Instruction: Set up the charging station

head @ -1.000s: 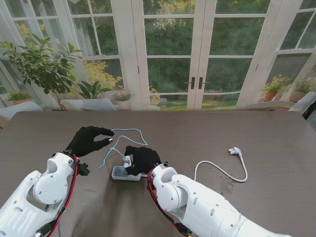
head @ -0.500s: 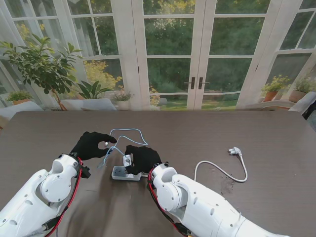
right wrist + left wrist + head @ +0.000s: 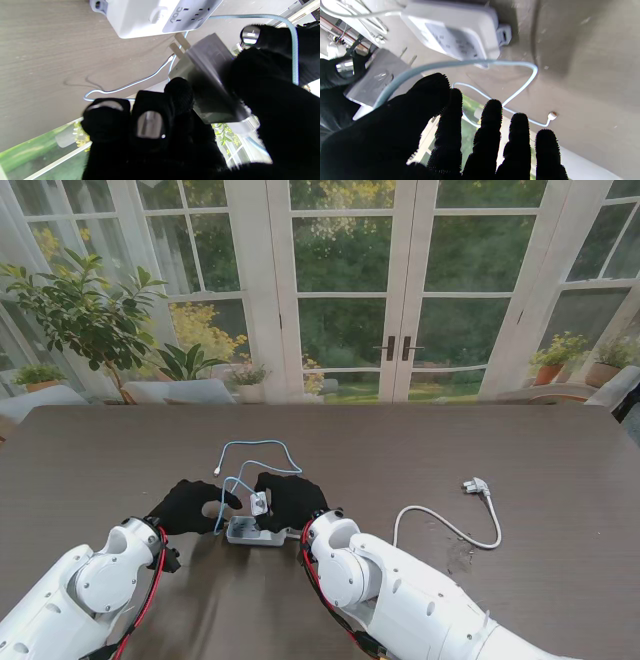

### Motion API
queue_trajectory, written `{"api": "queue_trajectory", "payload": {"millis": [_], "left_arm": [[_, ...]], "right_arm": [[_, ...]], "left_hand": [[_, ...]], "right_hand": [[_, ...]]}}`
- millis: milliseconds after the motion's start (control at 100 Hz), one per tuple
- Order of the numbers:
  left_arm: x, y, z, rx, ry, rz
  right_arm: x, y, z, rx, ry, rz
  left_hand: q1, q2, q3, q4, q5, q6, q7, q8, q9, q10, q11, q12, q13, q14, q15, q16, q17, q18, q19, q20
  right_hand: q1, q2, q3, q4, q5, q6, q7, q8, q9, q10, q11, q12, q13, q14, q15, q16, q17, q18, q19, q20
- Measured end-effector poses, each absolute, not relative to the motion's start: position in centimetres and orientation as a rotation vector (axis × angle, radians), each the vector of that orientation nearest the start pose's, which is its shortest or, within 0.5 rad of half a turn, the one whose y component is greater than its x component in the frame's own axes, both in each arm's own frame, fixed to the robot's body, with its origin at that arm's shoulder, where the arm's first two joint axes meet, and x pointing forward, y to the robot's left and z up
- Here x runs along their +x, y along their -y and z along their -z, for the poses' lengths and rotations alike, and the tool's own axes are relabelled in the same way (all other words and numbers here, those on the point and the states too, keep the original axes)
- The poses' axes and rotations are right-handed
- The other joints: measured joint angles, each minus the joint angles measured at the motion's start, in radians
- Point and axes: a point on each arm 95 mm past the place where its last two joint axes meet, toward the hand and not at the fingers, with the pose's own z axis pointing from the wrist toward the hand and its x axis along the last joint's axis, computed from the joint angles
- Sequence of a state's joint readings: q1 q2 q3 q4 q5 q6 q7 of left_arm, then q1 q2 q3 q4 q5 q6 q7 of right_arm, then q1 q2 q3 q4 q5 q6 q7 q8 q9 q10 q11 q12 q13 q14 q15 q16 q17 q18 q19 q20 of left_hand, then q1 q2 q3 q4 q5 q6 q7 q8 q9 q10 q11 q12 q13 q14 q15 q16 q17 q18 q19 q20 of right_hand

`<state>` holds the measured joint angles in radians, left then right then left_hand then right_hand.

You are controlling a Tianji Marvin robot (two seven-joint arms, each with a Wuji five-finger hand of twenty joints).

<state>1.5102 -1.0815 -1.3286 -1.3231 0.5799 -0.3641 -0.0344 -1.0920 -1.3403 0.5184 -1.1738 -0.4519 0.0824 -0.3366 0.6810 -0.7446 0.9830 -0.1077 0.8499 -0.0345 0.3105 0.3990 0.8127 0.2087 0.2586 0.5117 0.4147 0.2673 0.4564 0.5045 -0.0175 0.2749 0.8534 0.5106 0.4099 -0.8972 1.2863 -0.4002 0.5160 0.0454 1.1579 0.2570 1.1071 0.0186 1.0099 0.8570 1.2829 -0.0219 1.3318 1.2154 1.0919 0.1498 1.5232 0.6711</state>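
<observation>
Charger (image 3: 259,503) sits in the right hand's grip, just above the power strip (image 3: 252,531), near the table's middle and close to me. Going left to right in the stand view:

Left hand (image 3: 190,505) – black glove, low over the table (image 3: 520,450), just left of the strip. Fingers (image 3: 492,117) loosely spread and extended in the left wrist view, thumb apart from them; the blue cable (image 3: 250,460) passes across the thumb, but whether it is actually pinched I cannot tell. No firm hold visible.

Strip – white, flat on the table between the two hands, sockets up (image 3: 160,15). Cable loops from the charger away from me and ends in a small free plug (image 3: 552,115) lying on the table.

Right hand (image 3: 290,498) – closed on the charger; in the right wrist view thumb on one side, fingers (image 3: 178,95) on the other, block (image 3: 210,75) clamped between. Two prongs (image 3: 178,43) stick out toward the strip, close to the socket face but not in – a gap shows.

Far right: white cord (image 3: 450,525) curves across the table, its plug (image 3: 475,486) lying loose, well apart from the hands.
</observation>
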Motion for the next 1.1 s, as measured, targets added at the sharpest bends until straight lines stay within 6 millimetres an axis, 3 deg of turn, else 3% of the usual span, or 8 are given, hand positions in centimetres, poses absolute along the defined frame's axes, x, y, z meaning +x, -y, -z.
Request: {"api": "queue_trajectory", "payload": {"millis": [290, 610, 1100], "left_arm": [[40.9, -7.7, 37.9, -1.574, -1.447, 1.732], [41.1, -7.6, 38.9, -1.558, -1.435, 1.725], [41.1, -7.0, 39.3, -1.567, -1.440, 1.729]], "right_arm": [[43.0, -21.1, 35.7, 1.424, -1.473, -1.913], [42.8, -21.5, 36.1, 1.444, -1.468, -1.923], [42.9, -21.8, 36.8, 1.484, -1.428, -1.943]], "left_hand": [[-0.010, -0.020, 0.001, 0.000, 0.001, 0.000, -0.023, -0.016, -0.012, 0.011, 0.004, 0.021, 0.000, 0.000, 0.000, 0.020, -0.001, -0.005, -0.011, 0.028], [-0.010, -0.020, 0.001, 0.000, -0.098, 0.006, -0.102, -0.075, -0.012, 0.012, 0.025, 0.050, 0.000, 0.000, 0.003, 0.030, -0.001, -0.007, -0.012, 0.049], [-0.010, -0.020, -0.001, 0.000, -0.068, 0.017, -0.056, -0.055, -0.012, 0.021, 0.044, 0.077, 0.001, 0.006, 0.013, 0.031, -0.001, -0.007, -0.012, 0.051]], "right_hand": [[0.000, 0.000, 0.000, 0.000, 0.000, 0.000, 0.000, 0.000, 0.000, 0.008, 0.000, 0.000, 0.000, 0.008, 0.000, 0.000, 0.000, 0.000, 0.000, 0.000], [0.000, 0.000, 0.000, 0.000, 0.001, 0.000, 0.000, 0.000, 0.000, 0.012, 0.000, 0.000, 0.000, 0.012, 0.000, 0.000, 0.000, 0.007, 0.000, 0.000], [0.010, -0.010, 0.000, 0.000, 0.008, 0.001, 0.000, -0.004, 0.000, 0.024, -0.020, -0.010, 0.004, 0.040, -0.098, 0.000, -0.023, 0.034, -0.062, -0.041]]}}
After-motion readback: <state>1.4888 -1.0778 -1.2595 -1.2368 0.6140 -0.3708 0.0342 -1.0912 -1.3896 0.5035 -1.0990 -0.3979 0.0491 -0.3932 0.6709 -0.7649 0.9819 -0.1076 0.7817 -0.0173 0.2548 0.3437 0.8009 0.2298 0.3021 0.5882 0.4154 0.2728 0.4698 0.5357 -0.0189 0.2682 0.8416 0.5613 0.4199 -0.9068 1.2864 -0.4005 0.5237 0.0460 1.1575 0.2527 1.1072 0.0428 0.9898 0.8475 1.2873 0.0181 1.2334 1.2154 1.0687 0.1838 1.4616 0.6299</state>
